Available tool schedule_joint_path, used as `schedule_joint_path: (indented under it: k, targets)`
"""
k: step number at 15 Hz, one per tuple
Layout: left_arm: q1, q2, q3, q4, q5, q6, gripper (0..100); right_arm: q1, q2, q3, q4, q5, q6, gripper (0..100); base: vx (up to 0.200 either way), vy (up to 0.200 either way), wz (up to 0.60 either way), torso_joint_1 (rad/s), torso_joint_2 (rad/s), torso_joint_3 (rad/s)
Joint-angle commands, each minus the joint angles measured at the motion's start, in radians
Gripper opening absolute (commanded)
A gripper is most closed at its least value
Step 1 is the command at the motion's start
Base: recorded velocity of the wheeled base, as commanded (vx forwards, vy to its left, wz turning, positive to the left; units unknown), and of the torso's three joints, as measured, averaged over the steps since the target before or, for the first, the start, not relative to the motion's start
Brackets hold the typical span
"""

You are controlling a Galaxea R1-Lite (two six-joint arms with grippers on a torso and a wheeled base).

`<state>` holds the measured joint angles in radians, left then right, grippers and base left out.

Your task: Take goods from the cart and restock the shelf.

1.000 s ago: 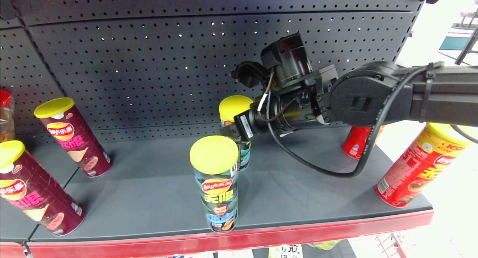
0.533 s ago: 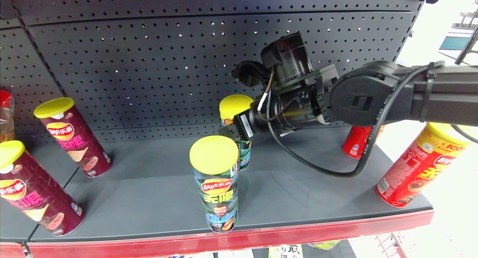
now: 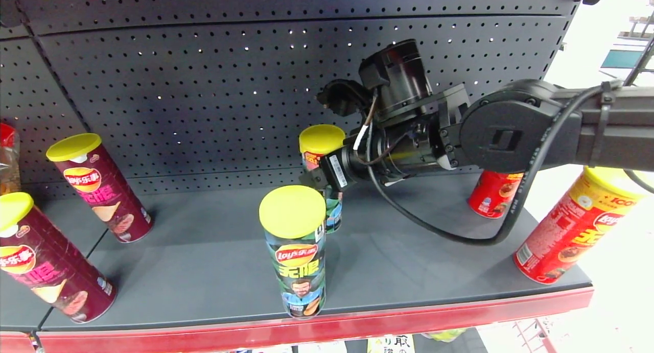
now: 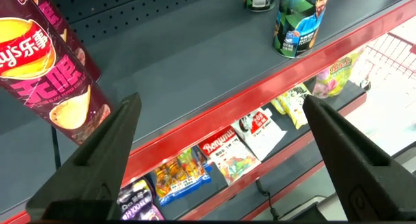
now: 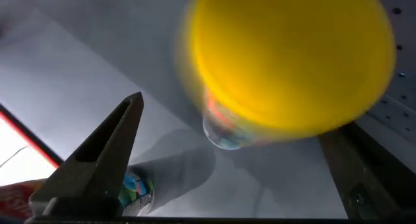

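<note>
Our right gripper is released, fingers spread on either side of the rear can, which stands upright on the shelf just behind the front can. Our left gripper, also spread, is held out in front of the shelf edge.

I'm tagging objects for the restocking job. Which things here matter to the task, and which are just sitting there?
In the job:
rear green cardboard chip tube with yellow lid, between the fingers of the open right gripper
dark grey metal shelf

Just there:
front green yellow-lidded tube
two maroon tubes
two red tubes
snack packets below
</note>
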<state>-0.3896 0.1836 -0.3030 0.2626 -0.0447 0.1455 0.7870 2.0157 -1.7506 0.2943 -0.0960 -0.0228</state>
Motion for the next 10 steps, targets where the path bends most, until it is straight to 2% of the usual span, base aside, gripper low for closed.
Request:
schedule_joint_path:
  k: [1, 8, 10]
  targets:
    - [0.000, 0.000, -0.001, 0.000, 0.000, 0.002, 100, 0.005, -0.034, 0.037, 0.000, -0.002, 0.000, 100, 0.000, 0.000, 0.00, 0.000, 0.00, 0.000]
    - [0.000, 0.004, 0.007, 0.000, -0.001, 0.002, 100, 0.001, -0.173, 0.183, -0.006, -0.050, 0.029, 100, 0.000, 0.000, 0.00, 0.000, 0.00, 0.000]
    - [0.000, 0.002, 0.019, 0.000, -0.001, 0.002, 100, -0.002, -0.241, 0.270, -0.007, -0.088, 0.032, 100, 0.000, 0.000, 0.00, 0.000, 0.00, 0.000]
